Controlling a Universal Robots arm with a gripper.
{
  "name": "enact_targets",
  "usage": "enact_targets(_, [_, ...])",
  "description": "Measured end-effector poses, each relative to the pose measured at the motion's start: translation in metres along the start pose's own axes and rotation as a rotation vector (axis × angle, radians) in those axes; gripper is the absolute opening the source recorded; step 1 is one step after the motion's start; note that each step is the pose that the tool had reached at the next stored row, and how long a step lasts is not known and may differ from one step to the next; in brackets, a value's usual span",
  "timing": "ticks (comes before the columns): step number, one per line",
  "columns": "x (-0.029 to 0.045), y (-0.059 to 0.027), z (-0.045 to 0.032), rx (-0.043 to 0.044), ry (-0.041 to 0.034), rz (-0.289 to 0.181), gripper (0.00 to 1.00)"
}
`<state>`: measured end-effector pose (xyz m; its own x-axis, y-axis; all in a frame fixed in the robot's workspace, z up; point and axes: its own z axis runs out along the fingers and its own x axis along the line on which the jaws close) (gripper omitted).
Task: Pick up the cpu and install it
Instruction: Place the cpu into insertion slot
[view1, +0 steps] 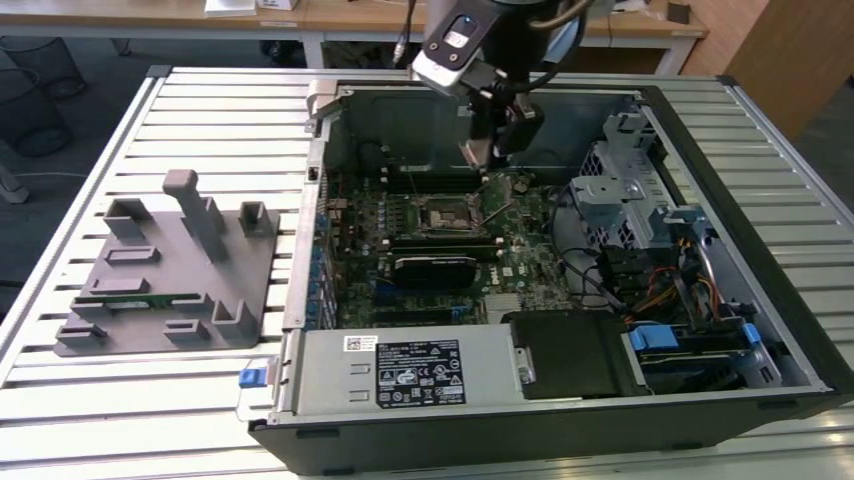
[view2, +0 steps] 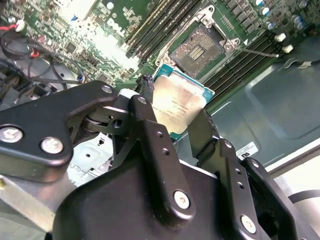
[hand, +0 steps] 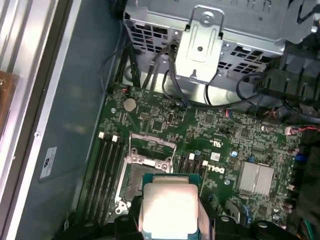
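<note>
The cpu (view2: 181, 102) is gripped at two opposite edges by the gripper (view2: 175, 112), which is closed on it. It is held in the air above the board (hand: 225, 125) inside the case (view1: 534, 432), near the open socket (view2: 200, 47), not yet seated.

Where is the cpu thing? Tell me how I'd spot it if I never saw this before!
Find the big open black computer case, then the green motherboard inside it. Above that board hangs the black gripper, pinching the cpu: a small flat square chip. Its plain shiny silver-grey top with a thin greenish rim sets it apart from the empty square socket on the board.
</note>
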<state>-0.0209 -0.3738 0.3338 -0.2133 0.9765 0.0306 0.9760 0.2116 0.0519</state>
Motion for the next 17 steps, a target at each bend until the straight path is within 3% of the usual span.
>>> enact_targets(5, [0.001, -0.0011, 0.0046, -0.0019, -0.0041, 0.069, 0.53])
enact_targets(11, [0.008, -0.0103, 0.0101, -0.0028, -0.0053, 0.094, 0.53])
enact_targets(17, [0.0106, -0.0135, 0.0147, -0.0057, -0.0085, 0.15, 0.53])
